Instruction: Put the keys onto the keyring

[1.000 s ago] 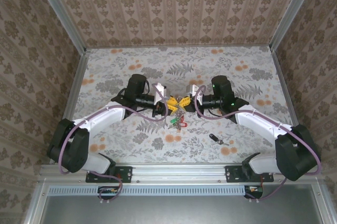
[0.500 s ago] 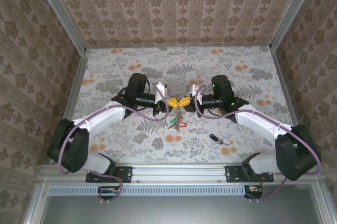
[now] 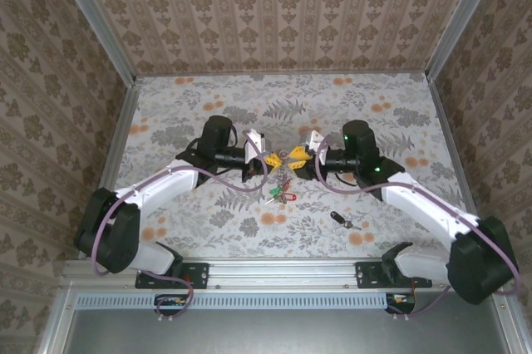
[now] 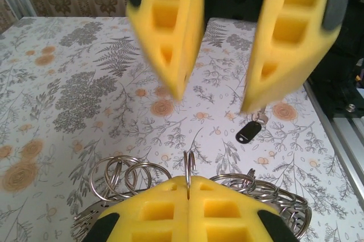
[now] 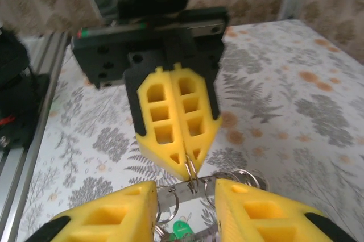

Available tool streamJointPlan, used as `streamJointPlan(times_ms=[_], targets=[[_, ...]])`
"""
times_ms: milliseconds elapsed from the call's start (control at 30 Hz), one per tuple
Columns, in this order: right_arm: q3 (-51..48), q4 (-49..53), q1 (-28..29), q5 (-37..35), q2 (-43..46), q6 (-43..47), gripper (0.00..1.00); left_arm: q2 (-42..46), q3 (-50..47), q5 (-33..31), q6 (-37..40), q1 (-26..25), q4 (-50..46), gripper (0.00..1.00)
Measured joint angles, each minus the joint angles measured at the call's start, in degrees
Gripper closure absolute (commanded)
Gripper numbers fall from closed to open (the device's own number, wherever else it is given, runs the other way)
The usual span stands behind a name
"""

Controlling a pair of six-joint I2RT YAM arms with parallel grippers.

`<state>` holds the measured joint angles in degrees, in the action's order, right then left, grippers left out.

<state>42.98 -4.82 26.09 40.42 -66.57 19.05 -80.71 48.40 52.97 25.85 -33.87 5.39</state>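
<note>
My left gripper (image 4: 187,186) is clamped tight on a small ring (image 4: 187,162), which stands upright between its pads. The keyring (image 4: 273,196) sits just below that gripper, with more metal loops fanned to either side. Facing the left gripper and just apart from it, my right gripper (image 4: 215,99) has its jaws spread and holds nothing. Green and red keys (image 3: 281,196) show just under the left gripper. A black key (image 4: 248,131) lies on the table (image 4: 68,83), well apart from it.
</note>
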Motion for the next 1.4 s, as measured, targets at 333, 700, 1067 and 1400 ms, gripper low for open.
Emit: streamJointPlan(times_ms=[333,700,1067,1400], targets=[[7.06,26.10,-3.34,-29.16,-0.02,-35.56,0.71,3.04,0.00,-3.50,0.98,0.26,-2.80,1.00],[-2.54,45.83,0.85,-42.05,-1.33,-62.51,0.67,6.25,0.00,-5.62,0.98,0.26,-3.76,1.00],[-7.52,49.40,7.32,-44.98,-2.38,-73.40,0.68,6.32,-0.15,-5.92,0.98,0.26,-4.26,1.00],[-8.07,47.12,8.76,-44.68,-5.05,-75.01,0.71,6.32,-0.52,-5.92,0.98,0.26,-4.39,1.00]])
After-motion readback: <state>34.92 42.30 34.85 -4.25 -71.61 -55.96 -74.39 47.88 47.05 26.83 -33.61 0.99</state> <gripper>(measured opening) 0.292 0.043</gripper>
